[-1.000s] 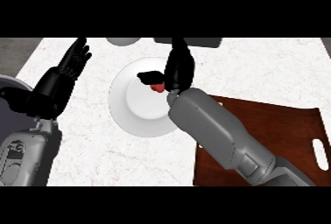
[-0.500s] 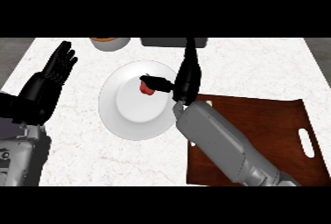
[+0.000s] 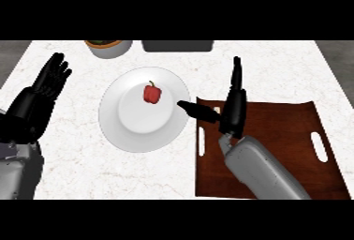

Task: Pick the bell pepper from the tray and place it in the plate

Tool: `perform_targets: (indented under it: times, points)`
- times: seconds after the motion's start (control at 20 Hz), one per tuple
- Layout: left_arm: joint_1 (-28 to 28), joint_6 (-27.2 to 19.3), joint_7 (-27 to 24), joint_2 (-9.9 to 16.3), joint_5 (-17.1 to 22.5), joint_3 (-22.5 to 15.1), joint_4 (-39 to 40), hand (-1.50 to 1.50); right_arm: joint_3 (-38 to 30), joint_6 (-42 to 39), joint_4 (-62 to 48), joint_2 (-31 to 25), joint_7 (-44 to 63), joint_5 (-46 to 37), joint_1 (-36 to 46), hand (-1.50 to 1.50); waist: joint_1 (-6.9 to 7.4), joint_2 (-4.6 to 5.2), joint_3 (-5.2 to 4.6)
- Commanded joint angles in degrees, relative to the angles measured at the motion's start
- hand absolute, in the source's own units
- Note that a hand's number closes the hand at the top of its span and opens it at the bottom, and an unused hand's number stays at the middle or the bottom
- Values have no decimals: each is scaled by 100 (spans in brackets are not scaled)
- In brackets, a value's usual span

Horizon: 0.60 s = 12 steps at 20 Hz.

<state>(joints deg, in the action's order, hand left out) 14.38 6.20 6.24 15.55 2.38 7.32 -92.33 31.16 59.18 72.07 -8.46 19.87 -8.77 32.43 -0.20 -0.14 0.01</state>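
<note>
- the red bell pepper [image 3: 152, 93] lies on the white plate [image 3: 123, 136], in its upper middle, touching neither robot hand.
- the right robot hand [image 3: 232, 110] hangs over the brown tray's [image 3: 290, 150] left edge, fingers straight, thumb spread toward the plate, holding nothing.
- the left robot hand [image 3: 43, 91] rests spread open at the desk's [image 3: 76, 168] left side, fingers up.
- a bowl [image 3: 108, 47] sits at the far edge.

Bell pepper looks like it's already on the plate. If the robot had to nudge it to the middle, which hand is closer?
Probably the right hand: open beside the plate, its thumb near the rim. The bell pepper lies free in the plate's upper part. The left hand rests open at the far left.
</note>
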Motion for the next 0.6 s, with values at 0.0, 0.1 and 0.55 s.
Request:
perform_targets:
  times: [0.0,0.1,0.55]
  points:
    - [181,-202,415,-77,-89,-49,-226,0,160,-291,976,-463,-437,40,-1209,-150,-49,-6,3]
    - [-200,-209,330,-178,-191,-158,-549,0,-164,-525,1334,-803,-133,-78,-1196,-150,-8,-6,0]
    - [-83,145,143,-3,22,143,-310,0,-637,-1088,2165,-1235,-579,-308,-2383,-150,7,6,0]
